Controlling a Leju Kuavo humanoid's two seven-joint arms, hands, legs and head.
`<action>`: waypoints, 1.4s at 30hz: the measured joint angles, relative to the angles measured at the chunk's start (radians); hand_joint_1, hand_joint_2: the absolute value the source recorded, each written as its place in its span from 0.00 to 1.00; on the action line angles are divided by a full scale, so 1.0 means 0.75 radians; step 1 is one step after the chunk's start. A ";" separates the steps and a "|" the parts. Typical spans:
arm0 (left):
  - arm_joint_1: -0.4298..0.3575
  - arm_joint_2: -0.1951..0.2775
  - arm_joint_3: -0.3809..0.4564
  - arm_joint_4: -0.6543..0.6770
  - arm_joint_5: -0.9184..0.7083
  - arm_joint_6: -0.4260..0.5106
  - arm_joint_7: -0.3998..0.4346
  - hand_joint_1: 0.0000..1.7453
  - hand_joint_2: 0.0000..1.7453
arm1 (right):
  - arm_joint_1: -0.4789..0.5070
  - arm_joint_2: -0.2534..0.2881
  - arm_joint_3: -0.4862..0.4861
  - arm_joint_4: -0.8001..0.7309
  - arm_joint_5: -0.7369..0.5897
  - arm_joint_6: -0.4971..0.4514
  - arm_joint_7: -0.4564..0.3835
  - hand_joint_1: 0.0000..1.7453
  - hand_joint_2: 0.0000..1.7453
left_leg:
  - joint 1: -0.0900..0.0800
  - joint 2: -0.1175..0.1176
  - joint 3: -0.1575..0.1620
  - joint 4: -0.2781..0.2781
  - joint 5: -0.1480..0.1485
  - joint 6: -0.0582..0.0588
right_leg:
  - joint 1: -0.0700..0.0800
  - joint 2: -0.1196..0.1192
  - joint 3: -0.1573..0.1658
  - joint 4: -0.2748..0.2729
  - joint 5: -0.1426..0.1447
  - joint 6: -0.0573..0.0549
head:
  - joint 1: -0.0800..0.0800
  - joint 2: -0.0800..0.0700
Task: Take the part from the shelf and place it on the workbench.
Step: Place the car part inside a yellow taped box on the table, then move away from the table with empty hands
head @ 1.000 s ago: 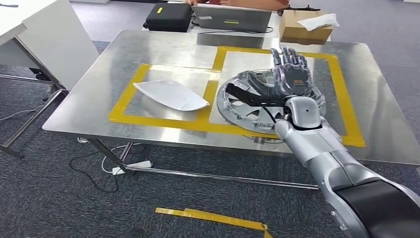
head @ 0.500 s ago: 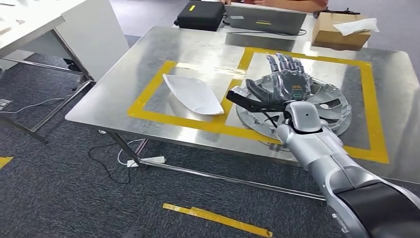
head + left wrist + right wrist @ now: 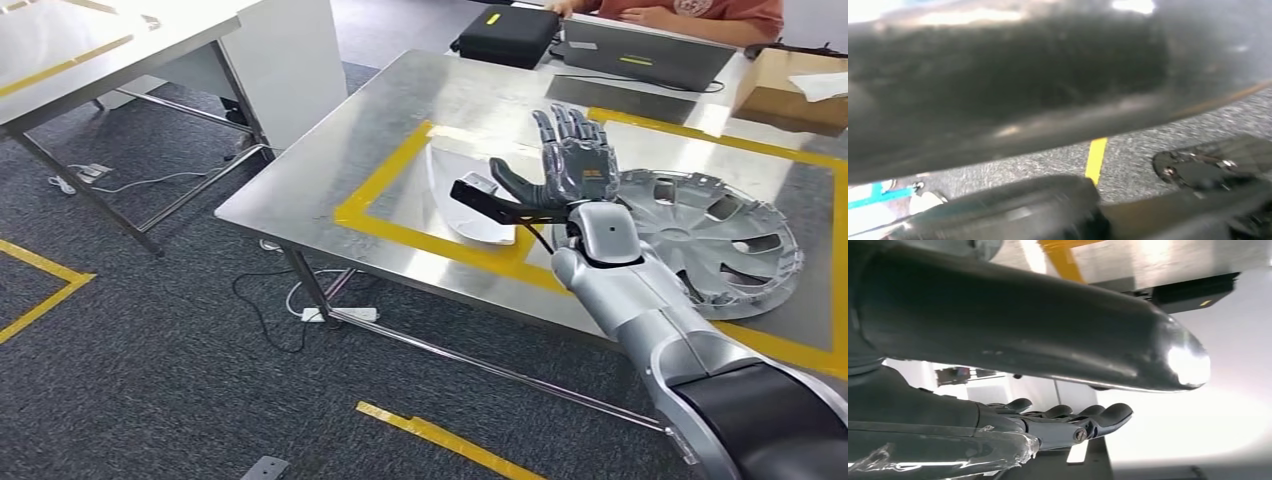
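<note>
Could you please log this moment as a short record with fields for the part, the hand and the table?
part: silver wheel cover, lying flat on the workbench inside the yellow tape
right hand: raised, fingers spread, holding nothing, beside the cover
other item: white curved panel, in the neighbouring taped box
background: laptop, black case

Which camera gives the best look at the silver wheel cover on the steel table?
The head view: the wheel cover lies flat on the steel table inside the yellow tape, its spokes plain, beside the raised right robot hand. The right wrist view looks past its own fingers at table and tape; the left wrist view faces the floor.
</note>
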 joint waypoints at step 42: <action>0.008 -0.005 0.000 0.006 0.019 0.009 0.001 0.00 0.00 | 0.101 0.002 0.027 0.029 0.030 -0.011 -0.016 0.00 0.00 | 0.010 -0.221 0.010 -0.010 0.006 0.009 | -0.012 0.249 -0.102 0.062 0.056 -0.025 | 0.003 0.000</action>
